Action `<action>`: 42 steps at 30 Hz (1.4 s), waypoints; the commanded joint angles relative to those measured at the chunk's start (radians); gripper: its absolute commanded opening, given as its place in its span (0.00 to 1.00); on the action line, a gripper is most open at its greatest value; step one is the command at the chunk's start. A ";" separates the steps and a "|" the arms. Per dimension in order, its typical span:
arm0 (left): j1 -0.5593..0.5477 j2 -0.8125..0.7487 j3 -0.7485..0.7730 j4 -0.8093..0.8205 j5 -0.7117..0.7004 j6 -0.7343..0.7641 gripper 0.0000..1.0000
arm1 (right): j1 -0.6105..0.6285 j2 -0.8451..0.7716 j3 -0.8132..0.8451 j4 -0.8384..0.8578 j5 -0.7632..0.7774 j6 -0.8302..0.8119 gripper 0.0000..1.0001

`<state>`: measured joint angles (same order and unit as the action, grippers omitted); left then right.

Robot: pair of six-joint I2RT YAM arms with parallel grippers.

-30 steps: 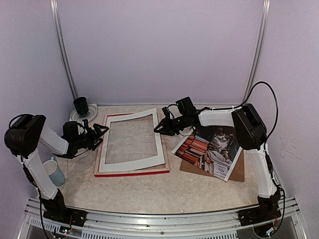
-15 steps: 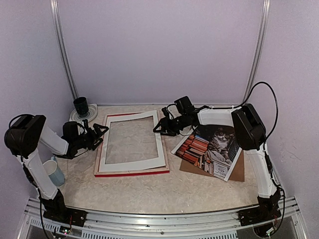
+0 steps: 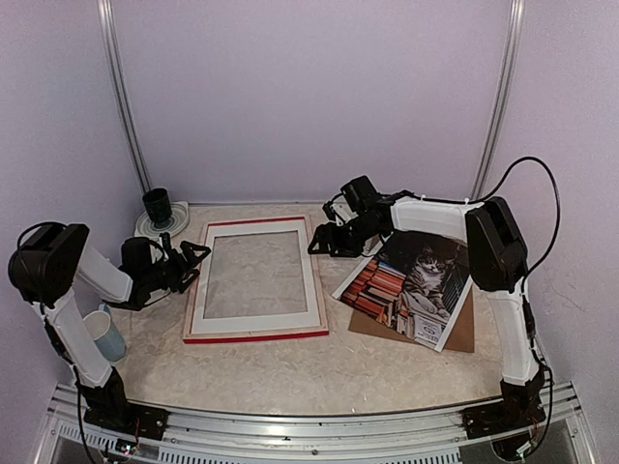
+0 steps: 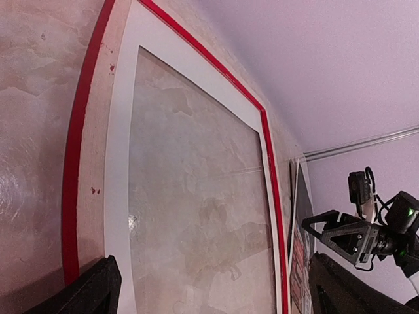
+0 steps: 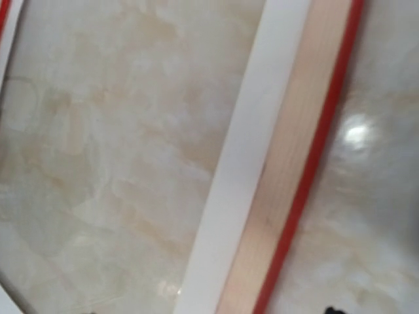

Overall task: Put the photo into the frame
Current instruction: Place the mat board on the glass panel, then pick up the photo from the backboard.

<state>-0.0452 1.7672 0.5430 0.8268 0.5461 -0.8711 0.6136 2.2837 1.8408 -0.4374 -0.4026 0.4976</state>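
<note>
**Photo lies apart while both arms flank the frame**

Photo (image 3: 411,280) of the tabby cat among books lies picture side up behind the right gripper (image 3: 324,242), on its wrist side. It is tilted, rests partly on a brown backing board (image 3: 462,329), and is well apart from the left gripper (image 3: 191,259). The frame (image 3: 256,335) lies flat on the table (image 3: 290,377) between the two grippers, pale wood uppermost with red along its edges. A white mat board (image 3: 256,317) rests inside it. The right gripper hovers at the frame's far right corner, jaws parted and holding nothing. The left gripper sits just off the frame's left edge, fingers spread wide and likewise bare, as its wrist view shows.

The step in hand appears to be the turn from mat to print. To do it well, the right gripper should likely pull back toward its wrist side and come down at the print's nearest corner. There the paper appears to jut past the brown board. One finger needs to slip under that thin edge without pinching the board along with it. A sheet held by one corner will droop, so a slow, low carry looks wise. With the wood side up, the frame seems to lie face down. The print probably has to go in picture side down, squared to the mat's window. The left gripper, at the frame's edge, is well placed to press down and keep frame and mat from sliding as the sheet lands.
</note>
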 commanded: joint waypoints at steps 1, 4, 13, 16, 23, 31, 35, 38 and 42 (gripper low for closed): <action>0.010 -0.036 -0.020 0.044 0.007 0.005 0.99 | 0.009 -0.160 -0.038 -0.064 0.128 -0.077 0.77; 0.006 -0.056 -0.031 0.055 0.005 0.012 0.99 | -0.003 -0.231 -0.114 -0.054 0.154 -0.083 0.81; -0.070 -0.147 -0.035 0.035 -0.028 0.078 0.99 | -0.100 -0.454 -0.469 0.103 0.128 -0.008 0.93; -0.134 -0.196 -0.017 -0.034 -0.097 0.136 0.99 | -0.134 -0.526 -0.565 0.126 0.139 0.004 0.95; -0.412 -0.356 0.117 -0.386 -0.523 0.267 0.99 | -0.201 -0.658 -0.766 0.178 0.199 0.038 0.99; -0.496 -0.387 0.233 -0.468 -0.519 0.173 0.99 | -0.317 -0.715 -0.890 0.246 0.197 0.081 0.99; -0.538 -0.342 0.307 -0.493 -0.494 0.237 0.99 | -0.400 -0.730 -0.933 0.278 0.184 0.098 0.99; -0.595 -0.285 0.442 -0.599 -0.572 0.297 0.99 | -0.454 -0.729 -0.952 0.296 0.173 0.104 0.99; -0.607 -0.150 0.559 -0.630 -0.512 0.233 0.99 | -0.513 -0.736 -0.990 0.332 0.146 0.106 0.99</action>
<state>-0.6422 1.5219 1.0084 0.2611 0.0025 -0.6270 0.1474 1.5795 0.8879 -0.1661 -0.2256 0.5915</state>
